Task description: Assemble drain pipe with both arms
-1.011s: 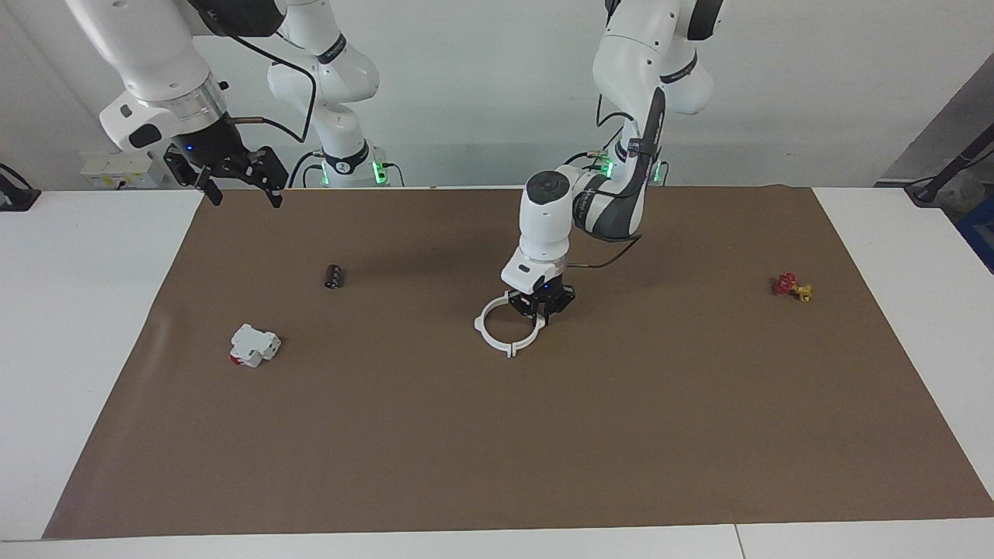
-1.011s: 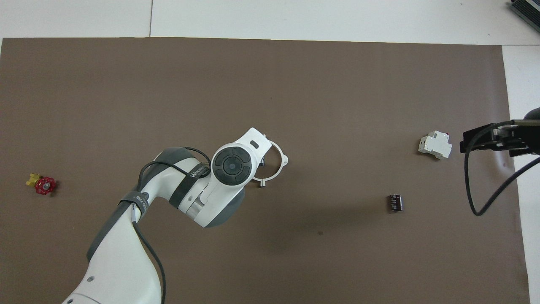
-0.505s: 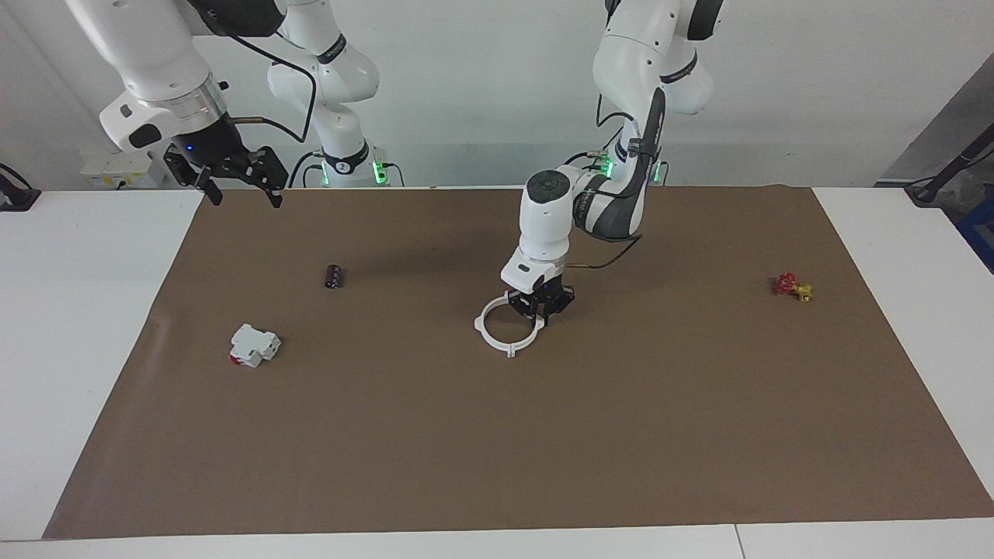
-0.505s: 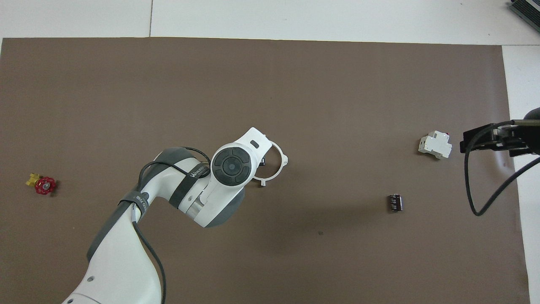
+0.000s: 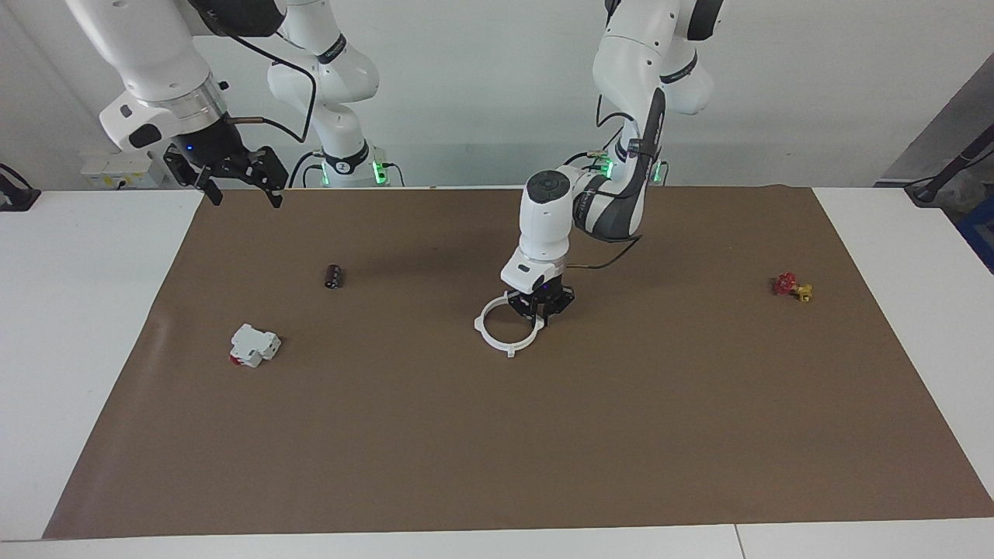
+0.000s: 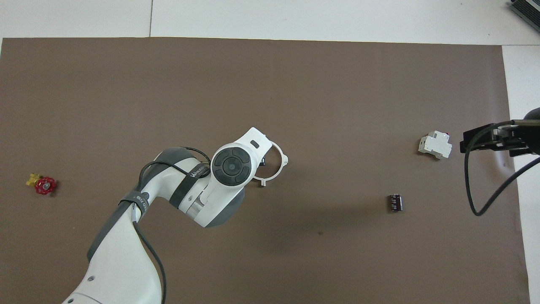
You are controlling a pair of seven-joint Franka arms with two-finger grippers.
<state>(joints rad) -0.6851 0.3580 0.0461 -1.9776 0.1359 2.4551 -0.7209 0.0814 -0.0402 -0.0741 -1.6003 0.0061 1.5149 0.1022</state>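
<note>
Facing view: the left gripper [image 5: 543, 317], fingers clamped on the drain pipe [image 5: 505, 324], is at mid-surface. The right gripper [image 5: 239, 186] waits raised, fingers apart.

Overhead view: the drain pipe [image 6: 276, 164] peeks from under the left arm's wrist, well apart from the white-and-red box [image 6: 435, 145].

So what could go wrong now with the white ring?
1. The left tool is pinching only one edge of the white ring, so the ring might tilt or slip out if it goes up.
2. The ring seems made of two halves, so a tug could pull them apart.
3. The right tool waits open, up by the mat's side edge, too far away to steady it.
</note>
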